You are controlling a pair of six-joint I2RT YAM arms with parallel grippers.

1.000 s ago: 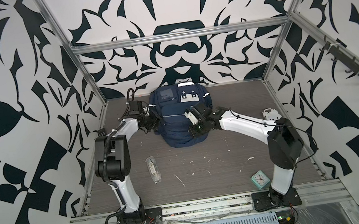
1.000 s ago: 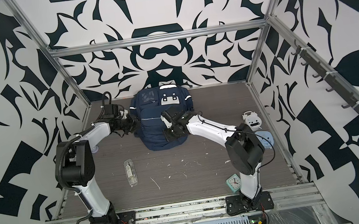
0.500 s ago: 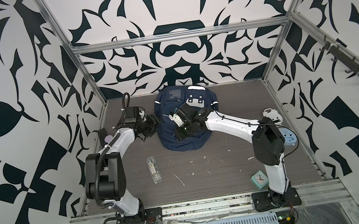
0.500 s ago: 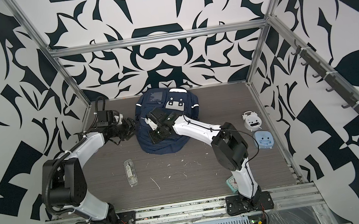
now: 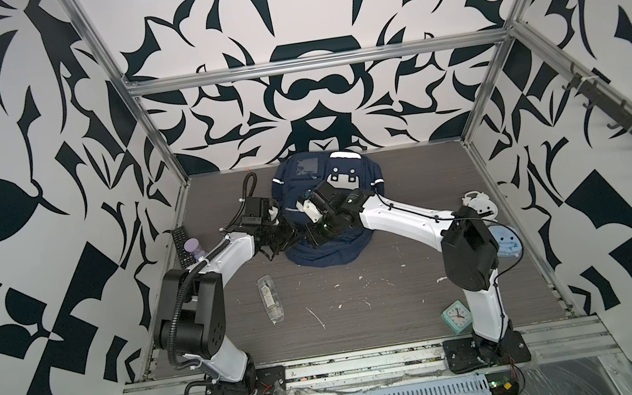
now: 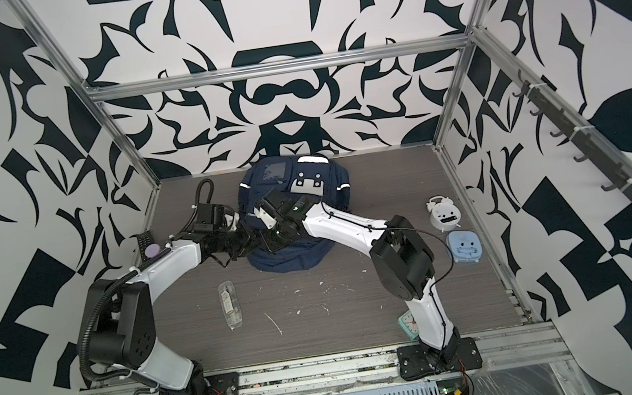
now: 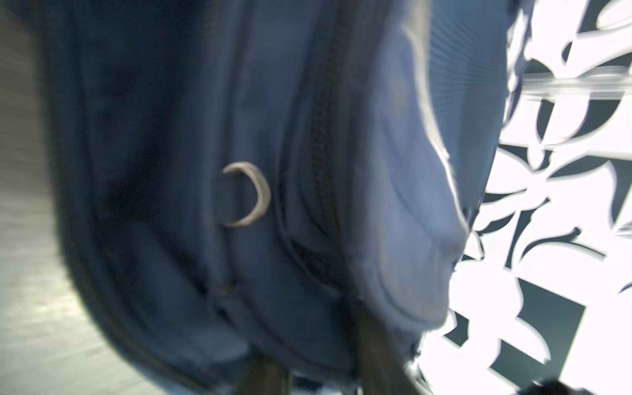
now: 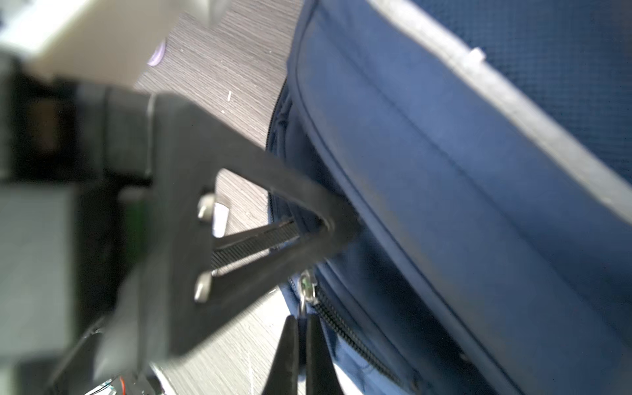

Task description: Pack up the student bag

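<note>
Two arms and one backpack in this one. Biggest thing first: the grey wood-grain table [image 5: 385,314] fills the floor of the patterned booth. The student bag [image 5: 326,253] sits on it at the back middle, close to the rear wall, front face up. Its white two-dot patch [image 5: 342,176] is toward the far end (same spot in both top views).

The left arm [image 5: 229,252] and right arm [image 5: 405,215] both lean inward and meet over the near left part of the bag.

Loose stuff on the table:
- A clear plastic case [image 5: 270,305] lies in front of the bag, nearer the left arm and apart from the bag.
- A black remote [image 5: 179,243] lies along the left wall, with a small purple-topped thing [image 5: 192,247] on it or right against it.
- A white clock [image 5: 479,205] and a pale blue one [image 5: 506,246] sit near the right wall.
- A mint-green alarm clock [image 5: 457,315] stands by the right arm's base.

The right gripper [image 8: 302,319] is pinched tight on the metal zipper pull [image 8: 305,292] at the bag's zipper.

The left gripper [image 8: 333,227] has its tip pressed into the bag's fabric just beside that pull. It's seen side-on from the right wrist and it's a blur in its own wrist view. So I honestly can't make out how far apart its fingers are, or whether they've got hold of any fabric.

Smallest bit: a pale metal D-ring [image 7: 253,195] on the bag's side.
</note>
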